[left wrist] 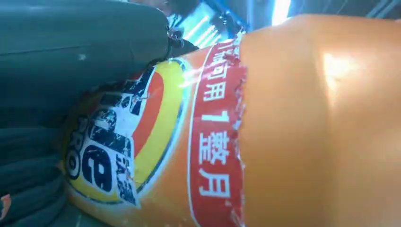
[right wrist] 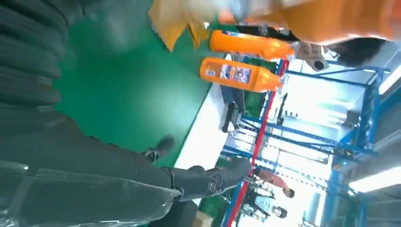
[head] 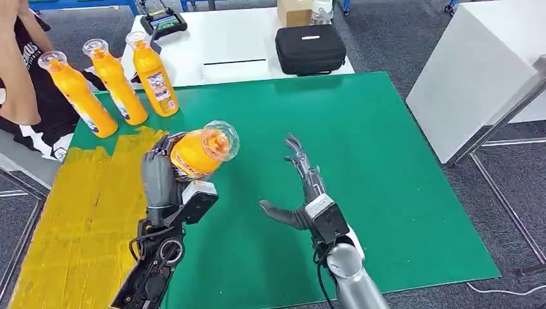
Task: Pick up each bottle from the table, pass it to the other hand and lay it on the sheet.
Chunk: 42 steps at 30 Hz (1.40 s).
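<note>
**Orange bottle raised in the left hand, right hand spread beside it**

Head view. Orange bottle [head: 201, 152], clear-capped and red-labelled, was gripped in the left hand [head: 169, 183] and held above the green mat [head: 386, 193], its cap tilted toward the camera and toward the right hand [head: 302, 196]. That hand was empty, with its fingers spread and the thumb pointing at the left arm; the two hands stood near one another but apart. The yellow sheet [head: 77, 212] lay on the mat's left side, below and left of the held bottle. Three standing bottles [head: 116, 84] formed a row at the mat's far left corner, just beyond the sheet. On the white tabletop [head: 225, 45] behind the mat lay a black case [head: 310, 49], a handheld controller [head: 163, 22] and a cardboard box [head: 294, 11]. A person's arm [head: 16, 71] appeared at the left edge.

Left wrist view. The held bottle [left wrist: 302, 123] lay close against the lens, its red label band and round logo legible, with the grey hand [left wrist: 71, 52] wrapped along one side of it.

Right wrist view. The right hand's dark fingers [right wrist: 208, 179] extended freely over the green mat [right wrist: 123, 94], grasping nothing. Two of the standing bottles [right wrist: 239, 74] showed beyond a corner of the yellow sheet [right wrist: 175, 23]; blue racking [right wrist: 331, 137] filled the background.
</note>
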Each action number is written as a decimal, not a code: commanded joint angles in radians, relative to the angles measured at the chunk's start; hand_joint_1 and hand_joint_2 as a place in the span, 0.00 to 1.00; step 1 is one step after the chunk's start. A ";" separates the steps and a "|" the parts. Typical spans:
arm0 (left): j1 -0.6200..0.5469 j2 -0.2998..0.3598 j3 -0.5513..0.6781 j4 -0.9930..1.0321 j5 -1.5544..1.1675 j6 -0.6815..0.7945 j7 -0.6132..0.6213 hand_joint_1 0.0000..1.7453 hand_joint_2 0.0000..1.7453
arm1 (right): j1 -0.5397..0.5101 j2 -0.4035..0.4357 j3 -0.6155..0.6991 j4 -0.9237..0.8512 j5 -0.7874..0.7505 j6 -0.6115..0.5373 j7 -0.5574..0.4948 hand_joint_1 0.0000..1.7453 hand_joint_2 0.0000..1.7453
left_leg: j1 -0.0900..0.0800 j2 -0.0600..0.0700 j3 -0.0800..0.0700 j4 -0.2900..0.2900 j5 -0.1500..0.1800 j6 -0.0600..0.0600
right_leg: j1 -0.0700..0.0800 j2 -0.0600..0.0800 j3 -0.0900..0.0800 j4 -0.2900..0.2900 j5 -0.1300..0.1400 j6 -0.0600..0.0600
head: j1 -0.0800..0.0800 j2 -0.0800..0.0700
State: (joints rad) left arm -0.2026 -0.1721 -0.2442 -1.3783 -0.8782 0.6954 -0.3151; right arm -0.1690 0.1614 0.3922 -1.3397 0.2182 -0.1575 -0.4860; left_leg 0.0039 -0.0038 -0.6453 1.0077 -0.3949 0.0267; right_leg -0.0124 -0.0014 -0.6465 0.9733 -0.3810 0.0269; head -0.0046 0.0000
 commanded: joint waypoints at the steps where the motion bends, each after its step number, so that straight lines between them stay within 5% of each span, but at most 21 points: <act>1: 0.000 -0.028 0.108 -0.006 -0.272 0.003 0.040 1.00 1.00 | -0.001 -0.032 -0.040 -0.035 0.013 -0.060 0.011 0.00 1.00 | 0.001 0.000 0.006 0.000 -0.003 -0.001 | 0.001 -0.001 0.007 0.000 -0.003 -0.001 | 0.000 0.000; 5: 0.003 -0.039 0.158 -0.037 -0.560 0.003 0.111 1.00 1.00 | 0.020 -0.047 -0.087 -0.065 -0.015 -0.090 0.018 0.00 1.00 | 0.001 -0.001 0.005 0.000 -0.002 -0.001 | 0.001 -0.001 0.005 0.000 -0.002 -0.001 | 0.000 0.000; 6: -0.001 0.032 0.140 -0.070 -0.693 0.003 0.199 1.00 1.00 | 0.028 -0.045 -0.097 -0.078 -0.018 -0.093 0.019 0.00 1.00 | 0.001 -0.001 0.007 0.001 -0.003 -0.001 | 0.002 -0.001 0.007 0.000 -0.004 -0.001 | 0.000 0.000; 7: -0.046 0.249 0.015 -0.059 -0.693 0.003 0.379 1.00 1.00 | 0.032 -0.041 -0.103 -0.089 -0.019 -0.093 0.020 0.00 1.00 | 0.001 -0.001 0.006 0.001 -0.003 -0.001 | 0.002 -0.001 0.006 0.000 -0.003 -0.001 | 0.000 0.000; 8: -0.283 0.514 -0.362 0.053 -0.693 -0.086 0.756 1.00 1.00 | 0.034 -0.036 -0.109 -0.097 -0.022 -0.086 0.023 0.00 1.00 | 0.001 0.001 0.007 0.001 -0.003 -0.002 | 0.002 0.001 0.007 0.000 -0.003 -0.001 | 0.000 0.000; 9: -0.389 0.528 -0.715 0.130 -0.693 -0.141 1.013 1.00 1.00 | 0.034 -0.034 -0.112 -0.101 -0.020 -0.079 0.026 0.00 1.00 | 0.001 0.002 0.006 -0.001 -0.001 -0.003 | 0.002 0.002 0.004 0.000 -0.001 -0.002 | 0.000 0.000; 12: -0.406 0.492 -0.795 0.258 -0.693 -0.249 1.013 1.00 1.00 | 0.040 -0.034 -0.124 -0.112 -0.010 -0.061 0.028 0.00 1.00 | 0.003 -0.017 0.001 0.003 0.002 -0.003 | 0.004 -0.017 0.003 0.004 -0.005 -0.003 | 0.001 0.000; 14: -0.384 0.465 -0.806 0.315 -0.693 -0.268 1.013 1.00 1.00 | 0.048 -0.036 -0.127 -0.118 -0.005 -0.054 0.026 0.00 1.00 | 0.000 -0.004 0.003 -0.002 0.004 -0.005 | 0.002 -0.005 -0.002 0.000 0.002 -0.005 | -0.003 0.000; 22: -0.311 0.421 -0.662 0.463 -0.693 -0.351 0.860 1.00 1.00 | 0.051 -0.035 -0.131 -0.117 0.002 -0.036 0.019 0.00 1.00 | 0.001 0.009 0.006 -0.001 0.000 -0.006 | 0.001 0.008 0.002 0.001 0.002 -0.004 | -0.003 0.000; 24: -0.286 0.417 -0.603 0.474 -0.693 -0.373 0.833 1.00 1.00 | 0.055 -0.035 -0.128 -0.124 0.007 -0.029 0.019 0.00 1.00 | 0.002 0.007 0.013 0.000 -0.004 -0.007 | 0.003 0.006 0.010 0.002 -0.003 -0.006 | -0.003 0.000; 34: -0.214 0.382 -0.418 0.472 -0.693 -0.441 0.735 1.00 1.00 | 0.049 -0.025 -0.118 -0.111 0.027 -0.004 0.031 0.00 1.00 | 0.002 0.005 0.004 -0.001 0.000 -0.005 | 0.002 0.005 0.002 0.001 0.001 -0.004 | -0.003 0.000; 42: -0.210 0.386 -0.360 0.456 -0.693 -0.484 0.812 1.00 1.00 | 0.056 -0.021 -0.122 -0.122 0.041 0.005 0.049 0.00 1.00 | 0.002 0.004 0.005 -0.001 0.001 -0.005 | 0.002 0.005 0.002 0.000 0.001 -0.005 | -0.003 0.000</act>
State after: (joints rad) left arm -0.4139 0.2228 -0.6749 -0.9743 -1.5679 0.2388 0.4387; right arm -0.0994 0.1385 0.2766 -1.4771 0.2541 -0.1560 -0.4517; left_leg 0.0050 0.0000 -0.6464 1.0070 -0.3920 0.0225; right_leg -0.0107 0.0034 -0.6495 0.9740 -0.3781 0.0233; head -0.0080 0.0000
